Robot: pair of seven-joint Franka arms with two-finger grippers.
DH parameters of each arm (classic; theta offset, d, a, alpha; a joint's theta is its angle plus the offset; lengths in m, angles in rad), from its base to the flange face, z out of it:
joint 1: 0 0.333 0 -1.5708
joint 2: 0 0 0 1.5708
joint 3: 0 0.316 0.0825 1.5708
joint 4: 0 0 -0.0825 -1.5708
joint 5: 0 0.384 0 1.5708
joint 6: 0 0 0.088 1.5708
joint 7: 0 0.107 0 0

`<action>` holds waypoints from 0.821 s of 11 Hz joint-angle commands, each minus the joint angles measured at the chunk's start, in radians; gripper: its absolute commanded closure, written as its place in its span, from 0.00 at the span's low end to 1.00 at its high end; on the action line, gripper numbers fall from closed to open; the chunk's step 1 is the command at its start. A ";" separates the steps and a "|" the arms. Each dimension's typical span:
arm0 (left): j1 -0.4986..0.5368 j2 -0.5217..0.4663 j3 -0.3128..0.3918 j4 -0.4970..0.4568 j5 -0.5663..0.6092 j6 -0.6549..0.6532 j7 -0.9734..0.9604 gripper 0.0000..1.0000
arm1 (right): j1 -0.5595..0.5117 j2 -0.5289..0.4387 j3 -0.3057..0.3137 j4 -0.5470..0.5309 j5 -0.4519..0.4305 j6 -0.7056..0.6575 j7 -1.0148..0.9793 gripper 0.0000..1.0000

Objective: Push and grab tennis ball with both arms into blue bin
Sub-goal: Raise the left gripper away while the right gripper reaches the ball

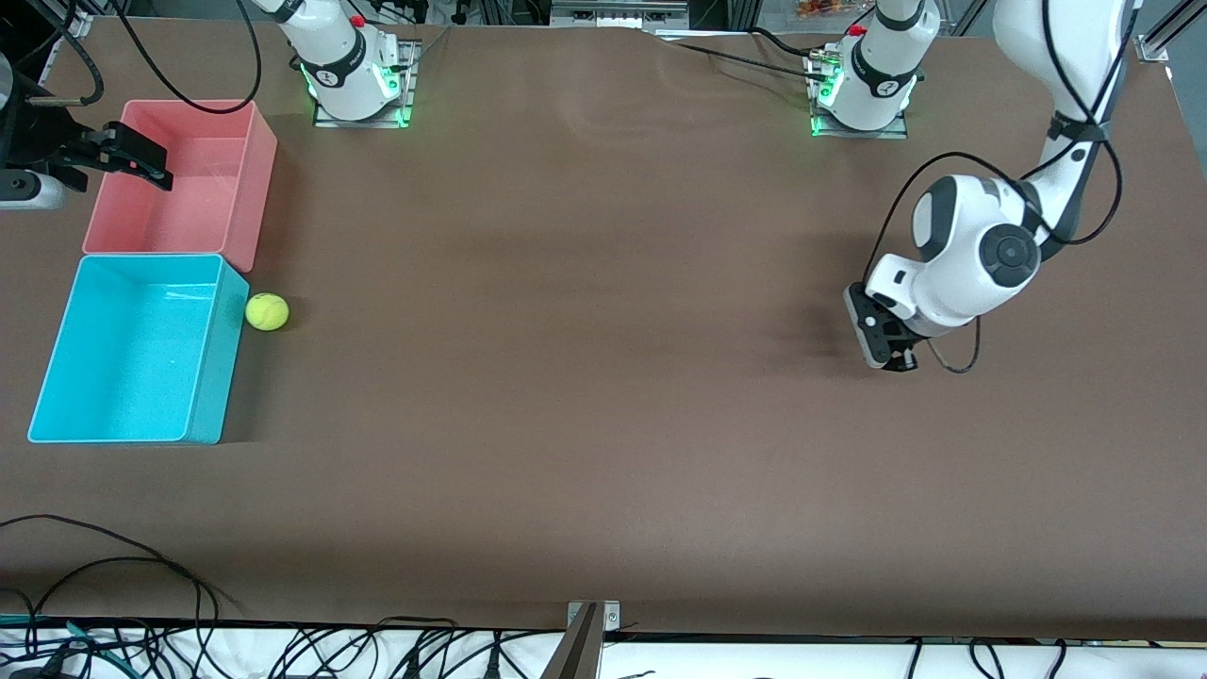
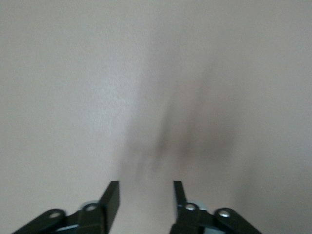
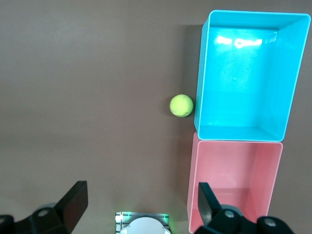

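- Cables (image 1: 113,604) are lying along the edge of the brown surface (image 1: 585,396) nearest the front camera;
- blue bin (image 1: 132,349) is sitting at the right arm's end of the surface, with nothing in it; pink bin (image 1: 179,184) is standing farther from the front camera, its wall touching the blue bin's;
- tennis ball (image 1: 267,311) is resting on the surface just beside the blue bin's outer wall, near the corner where the two bins are meeting, not inside either bin;
- right gripper (image 1: 127,156) is hanging over the pink bin, its jaws standing wide apart and holding nothing; the right wrist view is looking down on both bins and the ball;
- left gripper (image 1: 882,339) is hanging low over bare surface at the left arm's end, well apart from the ball; its jaws are standing partly apart with nothing between them.
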 commanded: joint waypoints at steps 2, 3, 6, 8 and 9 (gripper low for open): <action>0.008 -0.137 0.014 -0.136 -0.012 -0.010 0.008 0.00 | 0.005 -0.003 0.005 -0.004 -0.001 -0.031 -0.002 0.00; 0.013 -0.167 0.016 -0.141 -0.012 -0.010 0.008 0.00 | 0.011 0.007 0.005 -0.004 -0.001 -0.031 0.000 0.00; 0.028 -0.285 0.059 -0.118 -0.012 -0.102 0.012 0.00 | 0.056 0.049 0.005 -0.007 -0.012 -0.024 0.006 0.00; 0.028 -0.323 0.089 -0.066 -0.012 -0.176 0.012 0.00 | 0.057 0.069 0.005 -0.027 -0.023 -0.004 0.006 0.00; 0.028 -0.320 0.102 -0.010 -0.012 -0.232 0.011 0.00 | 0.059 0.072 0.005 -0.050 -0.044 0.015 0.006 0.00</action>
